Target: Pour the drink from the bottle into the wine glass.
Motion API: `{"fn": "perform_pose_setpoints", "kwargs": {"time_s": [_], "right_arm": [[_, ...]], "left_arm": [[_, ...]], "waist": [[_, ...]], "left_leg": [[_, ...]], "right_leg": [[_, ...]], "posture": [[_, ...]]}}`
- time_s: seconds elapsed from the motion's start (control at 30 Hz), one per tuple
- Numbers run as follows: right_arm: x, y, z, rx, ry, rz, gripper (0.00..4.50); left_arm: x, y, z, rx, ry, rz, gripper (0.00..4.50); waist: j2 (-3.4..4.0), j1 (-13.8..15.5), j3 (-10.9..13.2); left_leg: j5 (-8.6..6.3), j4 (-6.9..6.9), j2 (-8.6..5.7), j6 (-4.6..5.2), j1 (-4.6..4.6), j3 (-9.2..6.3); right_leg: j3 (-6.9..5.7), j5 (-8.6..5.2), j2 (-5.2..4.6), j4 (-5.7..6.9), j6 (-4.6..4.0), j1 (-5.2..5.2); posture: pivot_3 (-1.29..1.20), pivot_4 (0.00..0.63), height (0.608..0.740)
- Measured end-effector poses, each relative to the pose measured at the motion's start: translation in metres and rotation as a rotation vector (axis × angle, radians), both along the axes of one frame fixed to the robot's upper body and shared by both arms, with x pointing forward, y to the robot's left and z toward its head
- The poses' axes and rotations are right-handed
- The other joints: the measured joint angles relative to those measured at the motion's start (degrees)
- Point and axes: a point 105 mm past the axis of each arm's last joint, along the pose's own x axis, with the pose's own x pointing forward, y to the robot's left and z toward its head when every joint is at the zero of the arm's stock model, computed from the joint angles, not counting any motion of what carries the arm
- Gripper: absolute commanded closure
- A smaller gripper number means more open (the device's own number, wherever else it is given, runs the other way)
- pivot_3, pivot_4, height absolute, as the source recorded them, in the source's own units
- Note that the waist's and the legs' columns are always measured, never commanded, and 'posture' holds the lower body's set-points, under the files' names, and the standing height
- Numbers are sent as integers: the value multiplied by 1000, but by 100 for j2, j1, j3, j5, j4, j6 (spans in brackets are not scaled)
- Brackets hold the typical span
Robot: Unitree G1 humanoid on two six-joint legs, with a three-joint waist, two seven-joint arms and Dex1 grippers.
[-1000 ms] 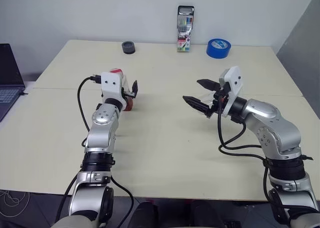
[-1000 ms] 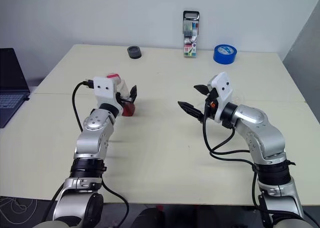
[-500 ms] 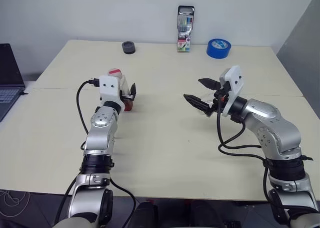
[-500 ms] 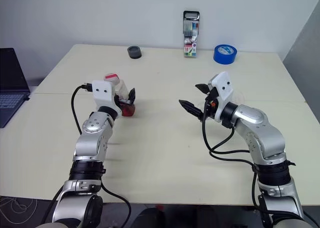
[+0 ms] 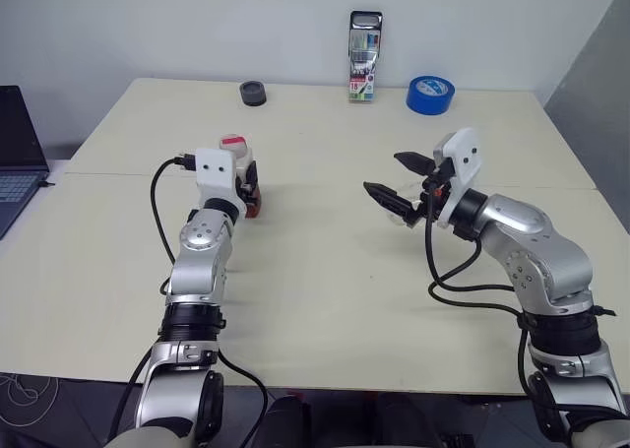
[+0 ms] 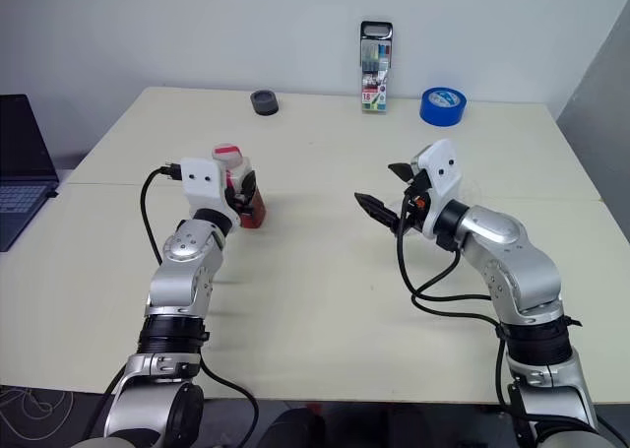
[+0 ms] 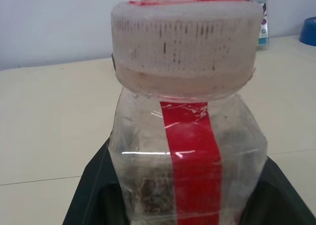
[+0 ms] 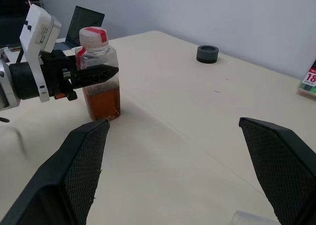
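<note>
The left pincer (image 8: pixel 91 74), wide apart a second ago, is now clamping shut on the bottle (image 8: pixel 99 76), which is standing upright on the left half of the tabletop (image 5: pixel 315 271); I judge the grasp made and lifting next. The right pincer (image 5: pixel 394 177) is staying spread open, holding nothing, beside the barely visible wine glass (image 6: pixel 471 194). The right wrist view is showing the tea-coloured drink (image 8: pixel 102 100) filling the lower body, while the left wrist view is showing the capped neck and red label strip close up.
</note>
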Motion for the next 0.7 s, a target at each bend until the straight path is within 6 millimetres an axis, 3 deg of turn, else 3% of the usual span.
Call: {"fn": "perform_pose_setpoints", "kwargs": {"time_s": [0.1,0.2,0.4,0.6,0.7], "right_arm": [[2,9,13,7,-16,14,0],[3,23,28,28,-34,34,0],[-2,47,29,74,27,102,0],[-11,55,29,78,45,149,0],[-15,58,30,81,54,168,0]], "left_arm": [[-3,-14,8,10,0,-58,2617],[-10,-41,21,9,-15,-176,2617],[-35,-94,29,12,13,-485,2617],[-60,-123,25,50,70,-738,2617],[-65,-128,23,69,82,-794,2617]], "waist": [[0,-5,1],[0,-6,0],[0,-23,1],[2,-41,1],[2,-47,1]], "left_leg": [[0,2,0,-1,-8,0],[1,1,0,-1,-10,-1],[1,1,0,-1,-11,0],[1,1,0,-1,-10,-1],[1,1,0,0,-10,-1]], "right_leg": [[0,0,0,2,0,-7],[0,0,0,-1,0,-8],[1,0,0,-3,0,-9],[1,0,0,-1,0,-9],[1,0,0,0,0,-9]], "posture": [[0,150,740],[0,150,740],[0,150,740],[0,150,740],[0,150,740]]}}
